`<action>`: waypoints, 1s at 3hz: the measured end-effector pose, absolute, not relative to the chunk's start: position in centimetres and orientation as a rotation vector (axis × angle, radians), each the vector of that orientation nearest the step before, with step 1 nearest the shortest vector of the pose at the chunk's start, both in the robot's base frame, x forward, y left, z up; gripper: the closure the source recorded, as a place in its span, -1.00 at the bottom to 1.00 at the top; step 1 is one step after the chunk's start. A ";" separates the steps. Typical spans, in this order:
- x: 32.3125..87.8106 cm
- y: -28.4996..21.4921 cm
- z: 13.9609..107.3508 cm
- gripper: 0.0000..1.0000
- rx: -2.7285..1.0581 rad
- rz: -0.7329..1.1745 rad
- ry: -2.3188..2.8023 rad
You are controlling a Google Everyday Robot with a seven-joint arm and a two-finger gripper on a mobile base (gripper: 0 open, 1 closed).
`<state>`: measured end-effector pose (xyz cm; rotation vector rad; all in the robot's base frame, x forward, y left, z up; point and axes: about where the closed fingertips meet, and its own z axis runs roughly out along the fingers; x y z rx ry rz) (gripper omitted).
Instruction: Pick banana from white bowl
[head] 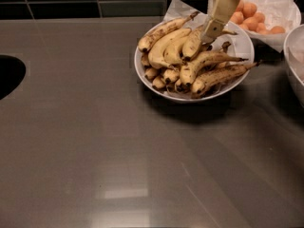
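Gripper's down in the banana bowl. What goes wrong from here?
1. The gripper sits at the pile's far right side, beside the plump banana and over a thinner banana: wrong pick likely.
2. Bananas overlap tightly in the white bowl; lifting may drag neighbours over the rim.

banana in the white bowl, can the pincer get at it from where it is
Probably yes: the pincer sits at the pile's top beside the banana, which lies uncovered in the bowl.
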<state>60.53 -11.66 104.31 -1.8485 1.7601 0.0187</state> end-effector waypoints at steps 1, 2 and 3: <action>59.7 -12.0 102.6 -0.76 -1.846 0.092 1.769; 59.7 -12.3 100.7 -0.72 -1.849 0.167 1.781; 60.1 -12.4 99.5 -0.64 -1.862 0.220 1.789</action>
